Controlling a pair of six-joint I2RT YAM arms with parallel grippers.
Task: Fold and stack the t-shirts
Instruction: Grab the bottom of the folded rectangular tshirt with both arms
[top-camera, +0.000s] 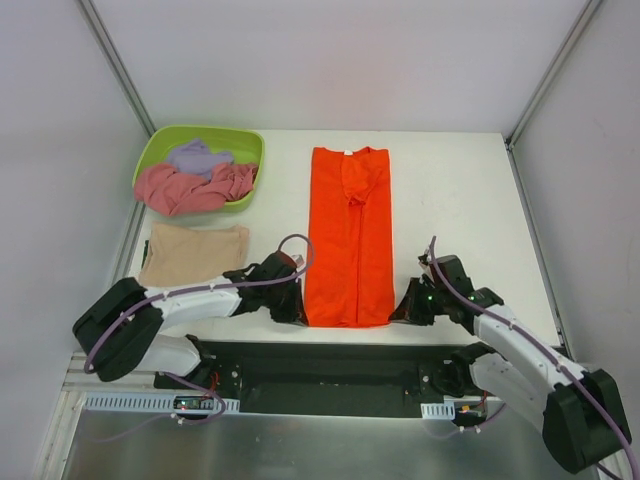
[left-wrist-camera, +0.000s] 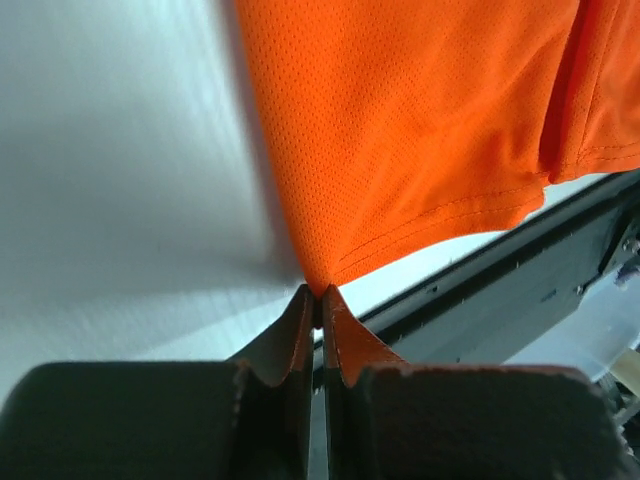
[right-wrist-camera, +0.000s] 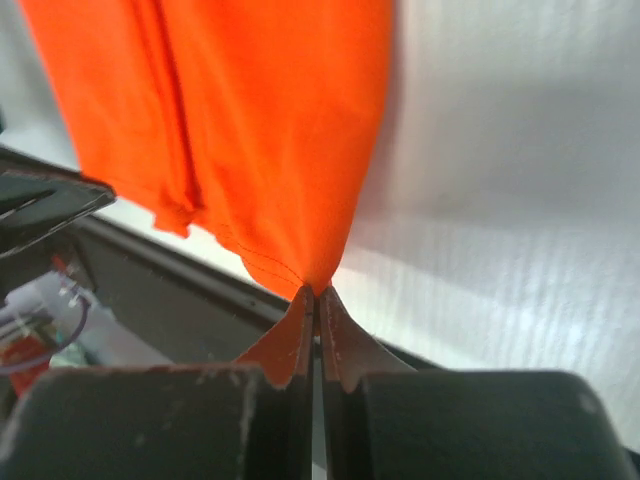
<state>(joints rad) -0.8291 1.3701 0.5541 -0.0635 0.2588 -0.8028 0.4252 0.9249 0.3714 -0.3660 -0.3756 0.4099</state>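
Nearest to my view, the left arm and right arm reach out low over the desk from its near edge, one to each side of the orange t-shirt. That shirt is the biggest item out there. It lies mid-desk as a long narrow strip, sides and sleeves turned in, collar at the far end and hem toward me. I judge its lengthwise folds done and the crosswise folds outstanding.

Left of it and apart from it, the tan t-shirt lies flat as a compact rectangle, which I take as folded and the base of the stack. Beyond that, in the far left corner, the green tub holds the pink t-shirt and the lavender t-shirt, both crumpled, neither started. By my reckoning that makes one folded, one partway, two untouched, and nothing stacked yet.

Down at the small end, both wrist views agree. The left jaws are pressed together on the near left hem corner and the right jaws on the near right one, each pinching a small peak of orange cloth. From here I'd expect to carry the hem toward the collar.
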